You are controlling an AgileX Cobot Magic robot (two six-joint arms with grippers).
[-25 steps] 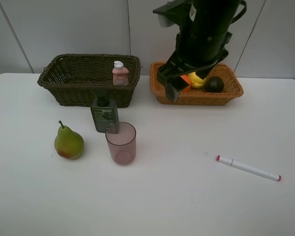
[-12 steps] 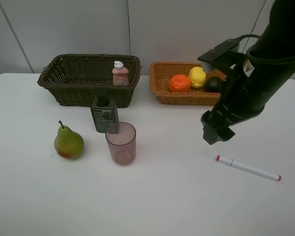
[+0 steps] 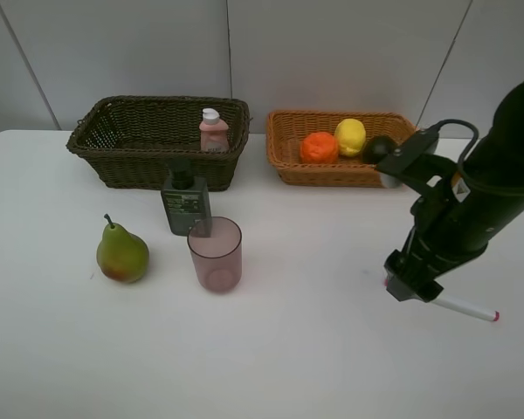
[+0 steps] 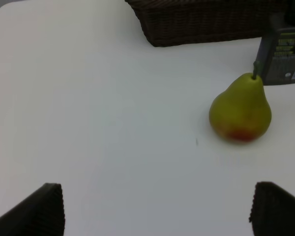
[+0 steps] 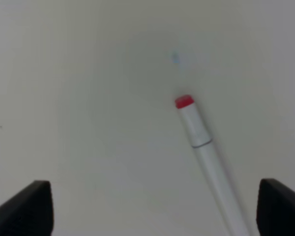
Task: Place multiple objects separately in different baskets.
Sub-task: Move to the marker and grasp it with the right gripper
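The right tool [image 3: 410, 285] hangs low over the tabletop [image 3: 314, 349], its jaws spread wide and empty. Just beneath it lies the white marker [image 5: 202, 142], flat, with the barrel passing between the jaws, crosswise to their closing line and nearer one finger. A straight drop should straddle it. The left tool [image 4: 157, 211], also open, is far off by the pear [image 4: 241, 110].
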